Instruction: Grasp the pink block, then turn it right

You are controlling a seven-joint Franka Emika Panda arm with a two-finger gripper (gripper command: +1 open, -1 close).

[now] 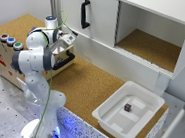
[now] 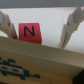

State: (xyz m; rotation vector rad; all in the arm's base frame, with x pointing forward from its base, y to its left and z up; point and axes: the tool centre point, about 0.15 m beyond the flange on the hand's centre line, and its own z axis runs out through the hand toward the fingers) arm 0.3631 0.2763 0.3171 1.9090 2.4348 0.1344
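Wrist view's got the small pink cube-shaped block (image 2: 30, 33) sitting right between the spread-apart fingers (image 2: 7, 27), not gripped yet.

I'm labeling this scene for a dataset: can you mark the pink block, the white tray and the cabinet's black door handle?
pink block (image 2: 29, 32), wrist view, on its front face with the letter N.
white tray (image 1: 111, 124), exterior view, on its near rim.
black door handle (image 1: 84, 13), exterior view, on the middle of the bar.

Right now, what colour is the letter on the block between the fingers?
Black, an N on the pink block; clearest in the wrist view.
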